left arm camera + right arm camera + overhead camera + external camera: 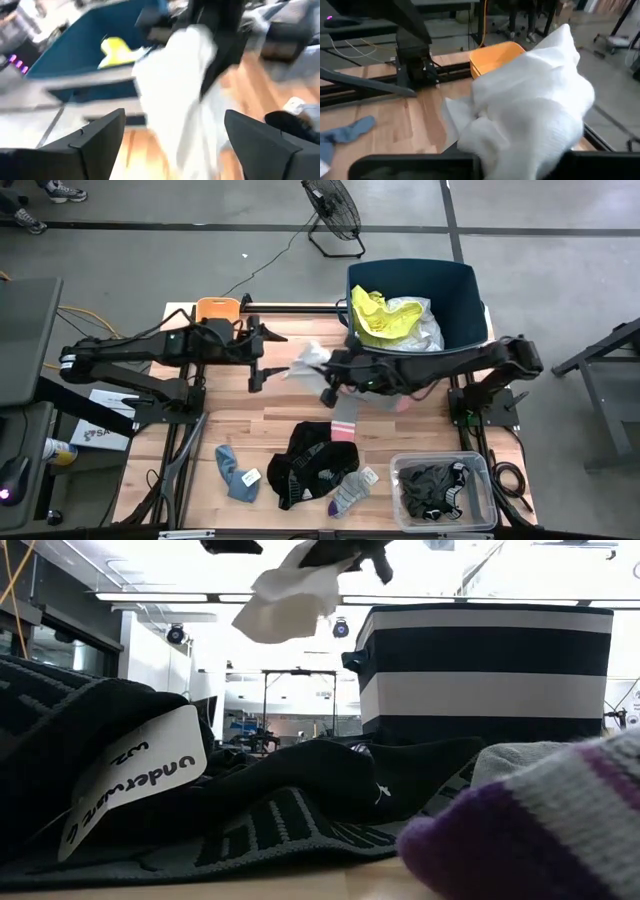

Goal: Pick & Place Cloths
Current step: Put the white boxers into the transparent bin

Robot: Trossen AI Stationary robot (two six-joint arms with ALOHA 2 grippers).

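Observation:
A white cloth hangs in the air above the table's middle, bunched up, with my right gripper shut on it. My left gripper stands open just left of the cloth. In the left wrist view its two fingers stand on either side of the white cloth without touching it. The low view shows the cloth well clear of the table. On the table lie a black cloth, a blue-grey sock, a grey and purple sock and a grey cloth with pink ends. My right gripper pinches a bunched part of the white cloth between its two fingers, several layers together. The fingers come nearly level from the table's right side. The cloth is lifted clear of the table and billows slack in front of and below the fingers.
A navy tub at the back right holds a neon yellow cloth and a white one. An orange tray stands at the back left. A clear bin with dark cloths sits at the front right.

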